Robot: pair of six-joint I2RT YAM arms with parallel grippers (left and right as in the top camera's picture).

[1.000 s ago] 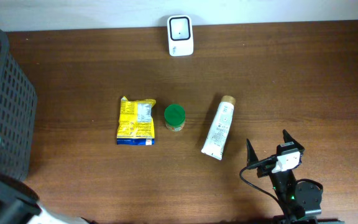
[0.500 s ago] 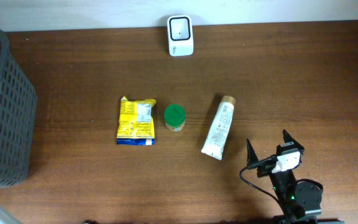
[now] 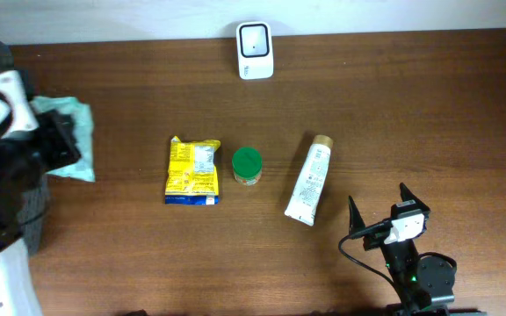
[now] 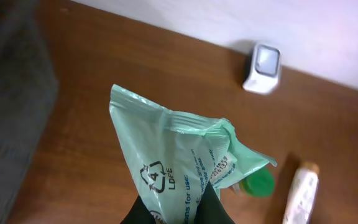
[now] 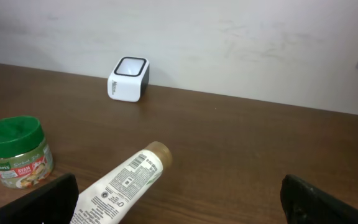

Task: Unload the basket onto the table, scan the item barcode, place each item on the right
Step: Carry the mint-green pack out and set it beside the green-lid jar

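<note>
Left gripper (image 4: 176, 210) pinched tight on edge of green plastic bag (image 4: 173, 155); bag off table (image 3: 411, 105), fanning out ahead of fingers. Scanner (image 3: 255, 50) well ahead, off to its right, by wall. Right gripper (image 3: 378, 206) spread wide, empty; tube (image 3: 310, 180) just ahead-left of it.

The overhead camera looks straight down on the whole tabletop (image 3: 393, 105) from well above. The left wrist camera hangs high and tilts down past the left claw (image 4: 176, 208), while the right wrist camera sits low, looking level past the right claw (image 5: 185, 205) towards the wall (image 5: 229, 37). All three views share the white scanner (image 3: 255, 50), the tube (image 3: 309, 180) and the green-lidded jar (image 3: 247, 165), which lie ahead of both claws.
</note>
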